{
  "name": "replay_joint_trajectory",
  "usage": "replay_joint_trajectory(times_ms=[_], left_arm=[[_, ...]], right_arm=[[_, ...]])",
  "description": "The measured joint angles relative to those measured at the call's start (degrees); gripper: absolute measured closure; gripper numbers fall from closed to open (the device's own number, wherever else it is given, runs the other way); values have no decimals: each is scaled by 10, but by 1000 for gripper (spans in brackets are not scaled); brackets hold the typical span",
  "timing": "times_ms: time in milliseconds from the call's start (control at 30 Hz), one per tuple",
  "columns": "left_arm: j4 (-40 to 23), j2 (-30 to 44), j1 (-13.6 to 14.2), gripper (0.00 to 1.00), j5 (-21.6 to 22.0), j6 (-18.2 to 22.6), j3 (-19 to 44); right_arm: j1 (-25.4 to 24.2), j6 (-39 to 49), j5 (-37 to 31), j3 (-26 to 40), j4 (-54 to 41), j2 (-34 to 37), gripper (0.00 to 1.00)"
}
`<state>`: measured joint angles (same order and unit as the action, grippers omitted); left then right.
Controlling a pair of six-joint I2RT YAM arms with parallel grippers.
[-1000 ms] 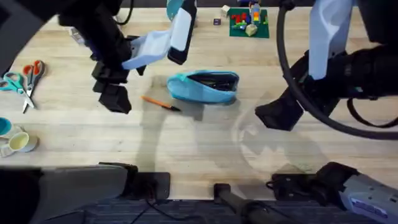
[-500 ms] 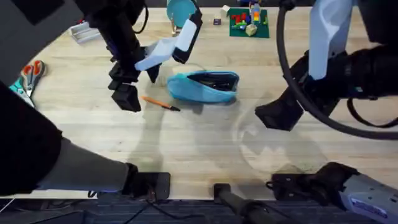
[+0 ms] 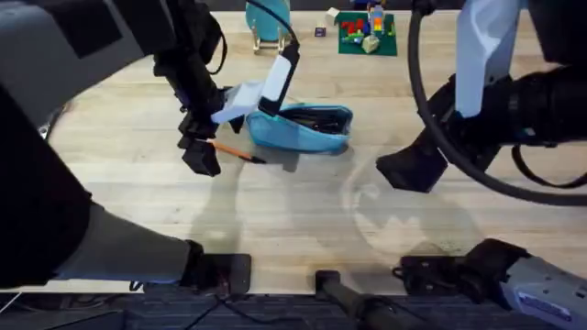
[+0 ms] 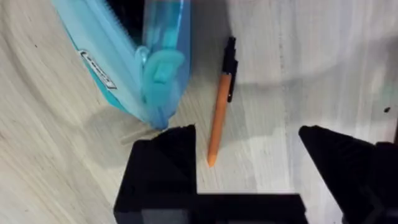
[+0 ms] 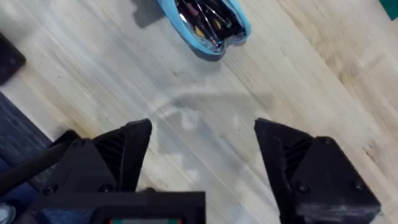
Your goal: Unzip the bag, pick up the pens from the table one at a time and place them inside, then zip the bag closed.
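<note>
The light blue bag [image 3: 303, 129] lies unzipped in the middle of the table [image 3: 293, 211], and several pens show in its dark inside [image 5: 208, 20]. One orange pen [image 3: 240, 154] with a dark tip lies on the wood just left of the bag. My left gripper [image 3: 203, 158] hovers over that pen's left end. In the left wrist view the gripper [image 4: 249, 155] is open, the pen [image 4: 219, 109] runs from between its fingers toward the bag [image 4: 134, 62]. My right gripper [image 3: 413, 170] stands open to the right of the bag, empty [image 5: 202, 146].
A teal round stand [image 3: 266, 18] and a green plate of toy bricks [image 3: 367, 32] sit at the table's far edge. The left arm's dark bulk covers the left side of the overhead view. Bare wood stretches in front of the bag.
My left gripper has moved right and nearer, from left of the pen to over its left end beside the bag. The right arm, bag and pen have stayed put.
</note>
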<state>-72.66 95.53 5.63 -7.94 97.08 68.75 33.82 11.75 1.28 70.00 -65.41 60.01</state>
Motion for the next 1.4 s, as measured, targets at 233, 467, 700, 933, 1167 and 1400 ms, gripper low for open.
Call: replay_joint_trajectory(times_ms=[233,467,700,933,1167,1400], left_arm=[[59,0,-1,3,1,1,-51],[133,-1,-4,2,2,4,-94],[169,-22,-6,11,4,28,-124],[178,-24,-6,233,6,39,-126],[174,-24,-6,610,14,43,-126],[171,-24,-6,745,14,45,-126]], right_arm=[[0,0,0,0,0,0,4],[0,0,0,0,0,0,4],[0,0,0,0,0,0,3],[0,0,0,0,0,0,4],[0,0,0,0,0,0,5],[0,0,0,0,0,0,5]])
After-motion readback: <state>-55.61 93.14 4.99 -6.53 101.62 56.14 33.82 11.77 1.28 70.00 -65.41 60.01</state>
